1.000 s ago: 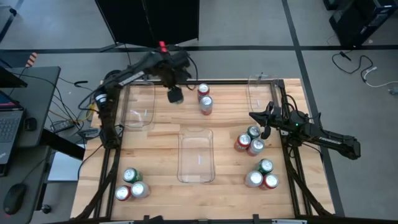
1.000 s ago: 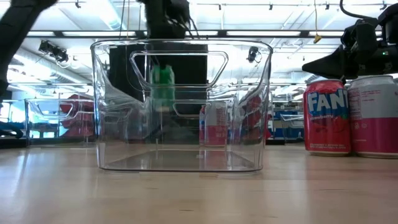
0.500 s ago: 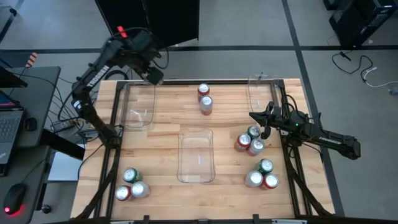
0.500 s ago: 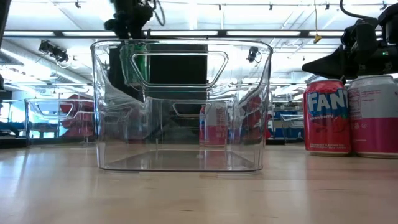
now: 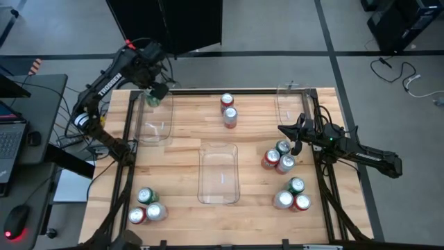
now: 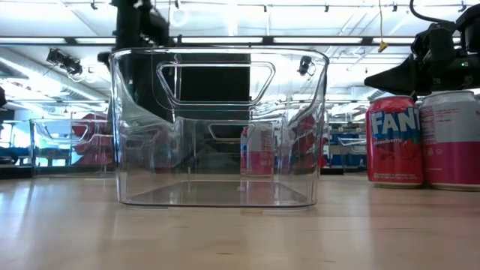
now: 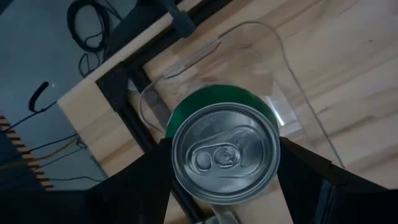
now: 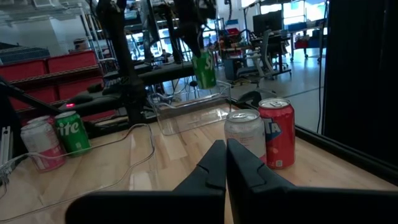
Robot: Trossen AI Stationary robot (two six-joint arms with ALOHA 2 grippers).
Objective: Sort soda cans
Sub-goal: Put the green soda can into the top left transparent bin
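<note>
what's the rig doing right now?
Sorting soda cans. The left gripper holds a green can above the far end of the clear bin at the table's far left. The right gripper, shut and empty, waits at the right edge near a three-can cluster. All bins are empty; other cans stand in small groups on the table.

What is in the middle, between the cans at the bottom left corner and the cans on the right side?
In the high view, the empty middle clear bin sits between the lower-left cans and the right-side cans.

Robotics lab: shelving (image 8: pixel 43 65), monitors (image 8: pixel 272 22).
</note>
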